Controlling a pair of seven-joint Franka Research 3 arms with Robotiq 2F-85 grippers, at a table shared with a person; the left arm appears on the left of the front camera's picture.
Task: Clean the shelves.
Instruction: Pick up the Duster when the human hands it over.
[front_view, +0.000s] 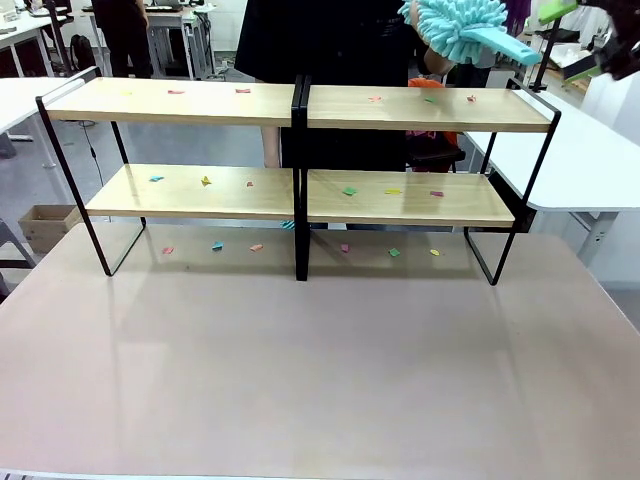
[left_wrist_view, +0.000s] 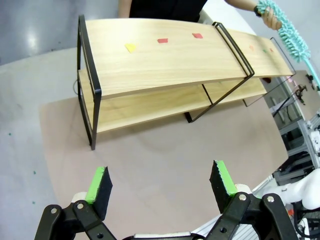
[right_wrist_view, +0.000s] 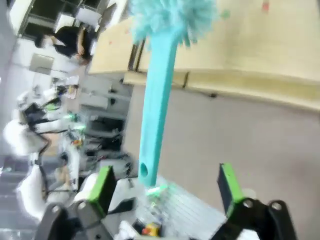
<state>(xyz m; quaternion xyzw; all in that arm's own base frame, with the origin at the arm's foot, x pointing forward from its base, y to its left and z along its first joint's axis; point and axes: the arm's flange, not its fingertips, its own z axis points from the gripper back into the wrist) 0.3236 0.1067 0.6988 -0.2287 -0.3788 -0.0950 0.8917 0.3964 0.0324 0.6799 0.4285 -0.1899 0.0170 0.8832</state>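
Light-wood shelves (front_view: 200, 100) stand across the far half of the counter (front_view: 320, 380): two racks joined at the middle, black frames upright. Small coloured scraps (front_view: 205, 181) lie on both top boards, on both lower boards, and on the counter under the racks. A person (front_view: 330, 40) in dark clothes stands behind the shelves and holds a teal duster (front_view: 455, 25) above the right rack's top board, clear of the wood.

Left wrist view: left end effector (left_wrist_view: 160, 187) hangs over bare counter on the near side of the shelves. Its fingers are spread wide with nothing between the pads. The shelves show from their left end, with yellow and red scraps on the near top board. A hand (left_wrist_view: 270, 19) holds the duster by the far end of the top board.

Right wrist view, blurred: right end effector (right_wrist_view: 165, 187) is spread wide, green pads either side of the duster's handle (right_wrist_view: 157, 100). The handle end sits between the pads, nearer one of them, not clamped. Cannot tell if it touches. The fluffy head points toward the shelves, whose boards run across the upper part of the view.
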